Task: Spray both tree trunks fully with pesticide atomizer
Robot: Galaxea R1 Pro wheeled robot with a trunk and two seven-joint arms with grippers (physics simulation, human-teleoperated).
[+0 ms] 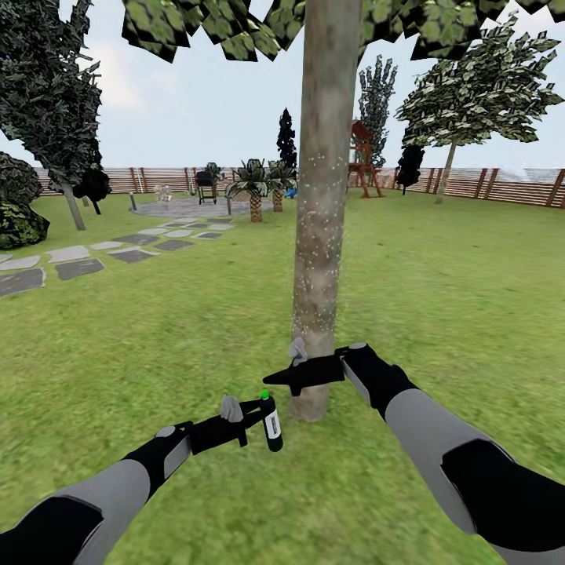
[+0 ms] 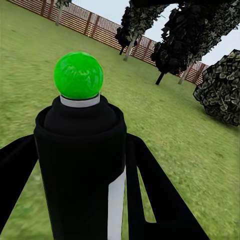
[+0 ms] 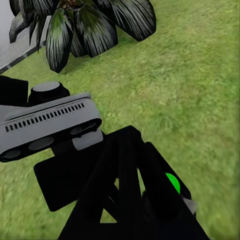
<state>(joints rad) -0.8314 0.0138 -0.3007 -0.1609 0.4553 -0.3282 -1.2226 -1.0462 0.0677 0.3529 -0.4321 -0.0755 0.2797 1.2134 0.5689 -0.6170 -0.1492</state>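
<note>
A thick grey-brown tree trunk (image 1: 322, 212) rises straight ahead, dotted with fine white pesticide specks (image 1: 314, 259) over its middle and lower bark. My left gripper (image 1: 260, 411) is shut on the pesticide atomizer (image 1: 271, 424), a dark bottle held upright just left of the trunk base. Up close, the atomizer (image 2: 80, 150) shows its green top between black fingers (image 2: 150, 185). My right gripper (image 1: 275, 377) is shut and empty, just above the atomizer and against the trunk's foot. Another leafy tree (image 1: 471, 86) stands far right by the fence.
Lawn surrounds the trunk. Stepping stones (image 1: 74, 263) lead left to a paved circle (image 1: 188, 208) with short palms (image 1: 255, 188). A slatted fence (image 1: 502, 188) rings the back, with a wooden play tower (image 1: 363, 161). Dark bushes (image 1: 20, 208) sit at far left.
</note>
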